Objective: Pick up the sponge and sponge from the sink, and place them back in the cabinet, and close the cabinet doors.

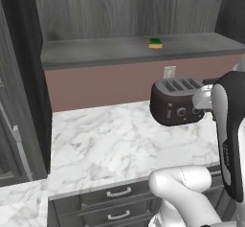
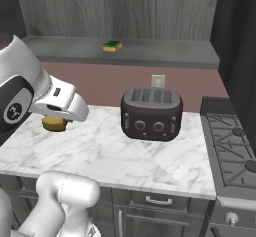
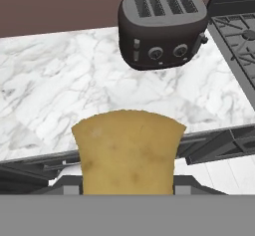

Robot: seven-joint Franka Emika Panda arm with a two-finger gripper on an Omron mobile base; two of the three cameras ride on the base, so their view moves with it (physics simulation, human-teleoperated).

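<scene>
Golden-tan sponge (image 3: 127, 153) clamped between jaws of gripper (image 3: 127, 190), above counter (image 3: 60, 80).

Shelf: we see the green-and-yellow sponge (image 2: 112, 45) lying on the flat grey cabinet shelf (image 2: 165, 53), left of its middle.
Arm: our white arm (image 2: 30, 98) reaches in from the left, its hand over the left end of the tabletop (image 2: 100, 153).
Held piece: we make out a golden-tan sponge (image 2: 54, 123) tucked under the hand, above the marble; the jaws are hidden.
Toaster: a dark four-slot toaster (image 2: 151, 113) stands mid-tabletop, well apart from the hand.
Stove: we see a gas stove (image 2: 227, 141) at right.
</scene>
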